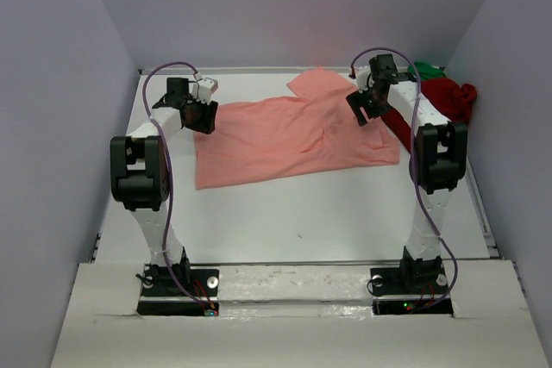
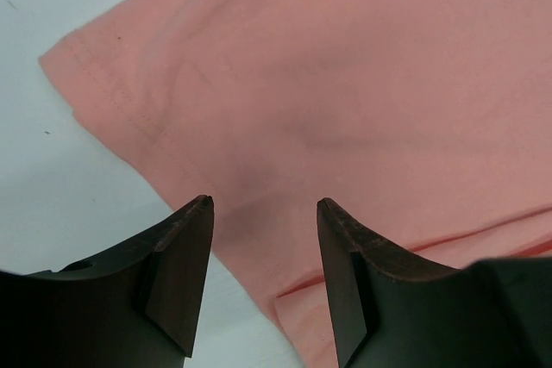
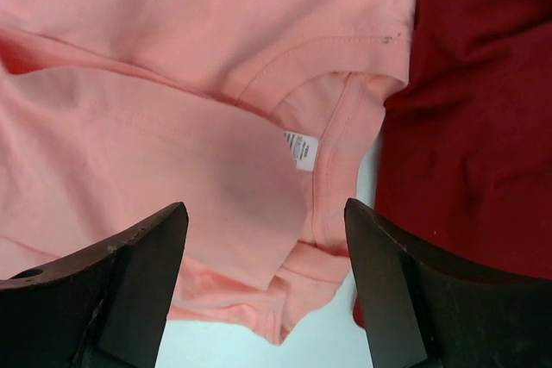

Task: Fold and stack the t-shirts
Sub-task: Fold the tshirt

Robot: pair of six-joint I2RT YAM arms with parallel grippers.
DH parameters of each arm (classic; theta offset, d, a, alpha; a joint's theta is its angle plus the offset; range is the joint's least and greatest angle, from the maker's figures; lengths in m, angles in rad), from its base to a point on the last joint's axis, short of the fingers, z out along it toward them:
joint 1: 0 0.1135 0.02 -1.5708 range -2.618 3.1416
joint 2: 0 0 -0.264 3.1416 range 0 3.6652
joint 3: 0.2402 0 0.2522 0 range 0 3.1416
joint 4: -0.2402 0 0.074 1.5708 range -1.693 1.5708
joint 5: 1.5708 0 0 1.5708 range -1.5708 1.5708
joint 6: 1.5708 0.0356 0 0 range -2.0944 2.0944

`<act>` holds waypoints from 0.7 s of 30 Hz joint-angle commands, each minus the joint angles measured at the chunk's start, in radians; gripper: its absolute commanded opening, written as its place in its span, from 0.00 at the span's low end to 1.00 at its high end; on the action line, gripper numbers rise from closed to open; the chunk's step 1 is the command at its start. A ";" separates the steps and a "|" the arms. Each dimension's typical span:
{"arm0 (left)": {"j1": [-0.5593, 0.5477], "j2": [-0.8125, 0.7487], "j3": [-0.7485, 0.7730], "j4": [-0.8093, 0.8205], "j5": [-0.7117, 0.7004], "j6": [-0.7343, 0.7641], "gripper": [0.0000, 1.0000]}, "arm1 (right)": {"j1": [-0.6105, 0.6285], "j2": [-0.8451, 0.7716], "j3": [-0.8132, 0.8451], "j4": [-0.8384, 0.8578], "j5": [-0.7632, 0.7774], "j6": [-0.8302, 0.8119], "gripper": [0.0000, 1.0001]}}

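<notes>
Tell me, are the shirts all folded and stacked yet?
Not yet. Done: the pink shirt lies spread out. In hand: the left end effector and right end effector, both open, hover over its ends, gripping nothing. Left: folding it, then the red shirt and green shirt, both bunched in the far right corner, and stacking all three.

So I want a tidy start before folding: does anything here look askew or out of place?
Yes. The salmon-pink t-shirt lies slanted on the table, its cloth doubled over near the collar. The dark red t-shirt is bunched in the far right corner, a green crumple behind it. No damage shows.
</notes>
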 commanded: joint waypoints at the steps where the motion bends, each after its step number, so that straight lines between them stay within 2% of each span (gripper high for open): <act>1: 0.000 -0.003 0.000 -0.025 0.093 -0.023 0.61 | -0.005 0.050 0.103 -0.041 -0.013 0.006 0.78; 11: -0.001 0.064 0.004 -0.055 0.118 -0.007 0.61 | -0.005 0.047 0.128 -0.055 0.015 -0.009 0.78; 21: -0.001 0.148 0.073 -0.166 0.117 0.028 0.61 | -0.005 0.029 0.103 -0.056 0.053 -0.017 0.79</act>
